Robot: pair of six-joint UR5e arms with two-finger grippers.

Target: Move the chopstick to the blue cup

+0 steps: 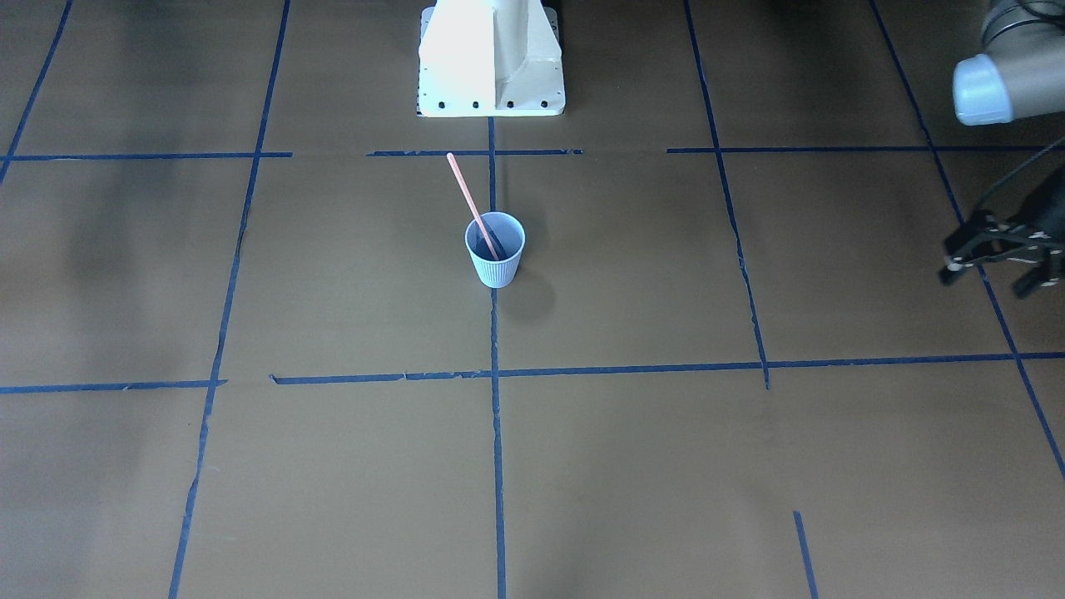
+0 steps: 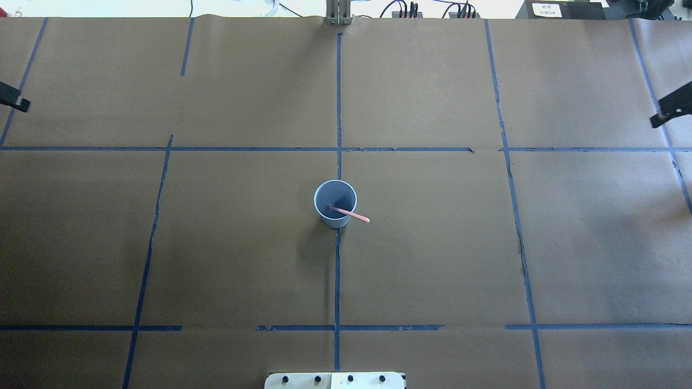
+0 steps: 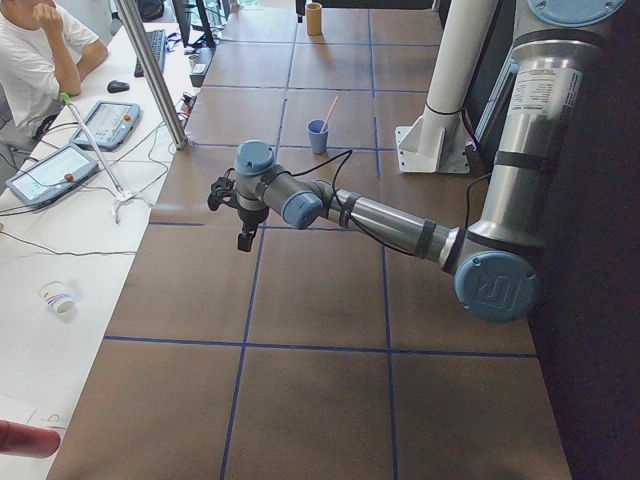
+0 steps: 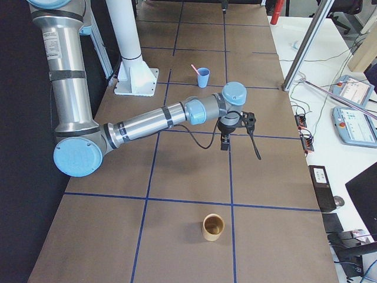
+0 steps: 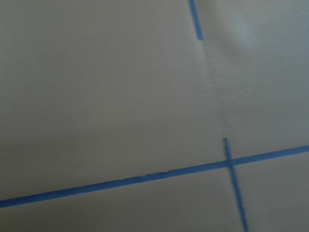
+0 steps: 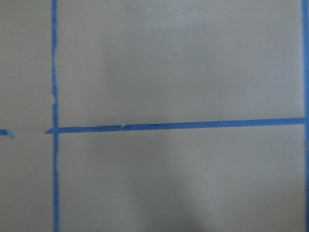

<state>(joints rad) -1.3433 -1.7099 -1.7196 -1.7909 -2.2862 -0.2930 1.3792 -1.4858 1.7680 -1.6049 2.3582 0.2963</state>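
Leaning inside the blue cup (image 1: 497,266), the chopstick (image 1: 471,201) was seen tilted over its rim. The left gripper (image 1: 988,281) was held with fingers apart, empty, well away. The right gripper was open and empty.

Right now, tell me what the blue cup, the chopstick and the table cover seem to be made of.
The blue cup: likely paper, matte, with fine vertical ribs on its wall. The chopstick: salmon-pink, smooth; plastic or painted wood, cannot tell which. The table cover: brown kraft-like paper, matte, with visible seams.
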